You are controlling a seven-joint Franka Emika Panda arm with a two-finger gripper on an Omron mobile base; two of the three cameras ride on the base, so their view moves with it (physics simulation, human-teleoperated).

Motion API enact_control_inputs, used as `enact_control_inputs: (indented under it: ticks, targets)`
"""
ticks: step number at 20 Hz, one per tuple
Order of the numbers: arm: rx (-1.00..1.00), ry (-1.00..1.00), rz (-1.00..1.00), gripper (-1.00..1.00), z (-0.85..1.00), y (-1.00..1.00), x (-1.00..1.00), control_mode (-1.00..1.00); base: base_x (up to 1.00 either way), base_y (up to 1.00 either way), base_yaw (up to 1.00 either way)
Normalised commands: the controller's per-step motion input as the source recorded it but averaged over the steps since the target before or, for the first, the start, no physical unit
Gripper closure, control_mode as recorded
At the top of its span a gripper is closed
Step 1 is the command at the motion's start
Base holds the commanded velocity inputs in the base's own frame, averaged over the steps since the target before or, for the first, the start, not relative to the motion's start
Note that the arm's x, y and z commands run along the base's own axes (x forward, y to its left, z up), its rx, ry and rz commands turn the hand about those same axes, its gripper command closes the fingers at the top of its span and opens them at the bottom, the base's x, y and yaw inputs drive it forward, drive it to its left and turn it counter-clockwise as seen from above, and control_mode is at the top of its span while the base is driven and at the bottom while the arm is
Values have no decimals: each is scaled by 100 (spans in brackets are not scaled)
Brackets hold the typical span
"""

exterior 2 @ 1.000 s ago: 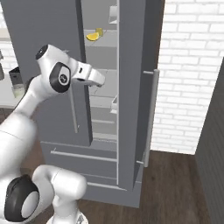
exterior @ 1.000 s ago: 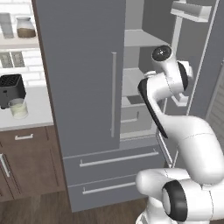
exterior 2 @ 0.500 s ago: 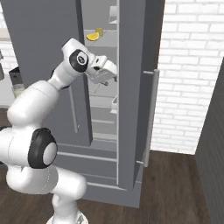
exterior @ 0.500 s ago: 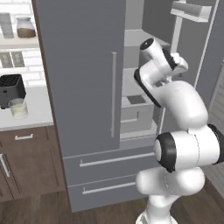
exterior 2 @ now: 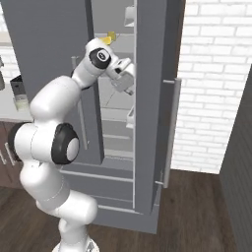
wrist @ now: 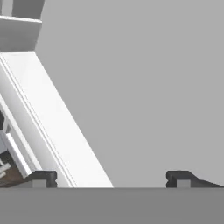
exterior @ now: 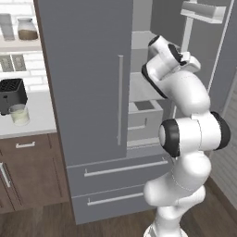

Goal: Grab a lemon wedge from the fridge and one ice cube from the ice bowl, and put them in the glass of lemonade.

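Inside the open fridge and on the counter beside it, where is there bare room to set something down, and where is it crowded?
Bare: the fridge shelf above the inner drawer. The counter strip between the glass of lemonade and the fridge is also free. Crowded: the upper opening, where the gripper hangs below the lemon wedge.

— What sits at the left edge of the left base view?
— A black toaster (exterior: 11, 95) on the pale surface (exterior: 39, 115), with dark brown cabinets (exterior: 30, 169) below it.
— Anything higher up?
— In the upper left corner, a shelf (exterior: 18, 43) carries a lidded jar of brown powder (exterior: 27, 28), and a tall clear glass (exterior: 5, 25) stands beside it.
— And the right base view?
— A white brick wall (exterior 2: 211, 83) fills the right side, above a dark wood floor (exterior 2: 192, 216).
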Motion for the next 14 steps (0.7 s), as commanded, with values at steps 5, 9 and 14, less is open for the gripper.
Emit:
enact_control_inputs:
  ticks: [5,9,14]
  targets:
    - [-1,0,-16,-100,-16,-82,2,-100,0,0,0]
    - [0,0,-15,-100,0,-78,-7,-100,0,0,0]
    - [0,-2,-3,-100,24,25,-17,-100,0,0,0]
